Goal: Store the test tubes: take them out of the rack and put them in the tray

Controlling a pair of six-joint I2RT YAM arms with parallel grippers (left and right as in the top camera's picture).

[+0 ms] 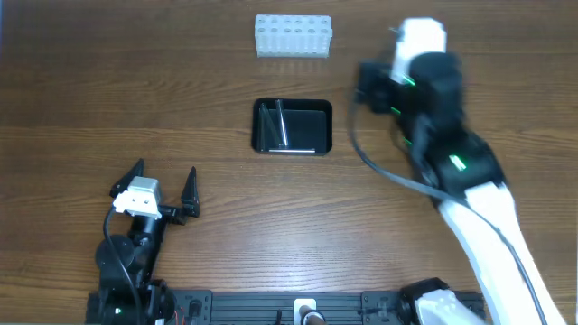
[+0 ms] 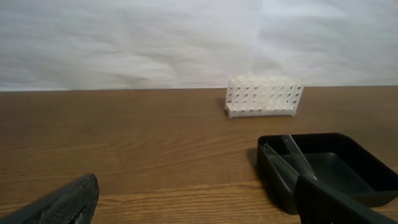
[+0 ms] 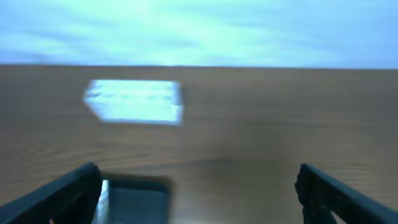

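**A:** Where are the test tubes [image 1: 282,124]?

**B:** Two lie side by side in the black tray [image 1: 312,126], mid-tabletop [image 1: 135,90]. The white rack [image 1: 293,36] beyond it looks empty, so I'd judge the job nearly done.

**A:** And the arms?

**B:** The left jaws sit wide open and empty near their base, out of the way. The right jaws hang spread, holding nothing, just right of the tray.

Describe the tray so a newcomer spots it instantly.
On the wooden table, look mid-surface, just in front of the white rack. The tray is the shallow black rectangle holding clear test tubes; the rack is white and perforated.
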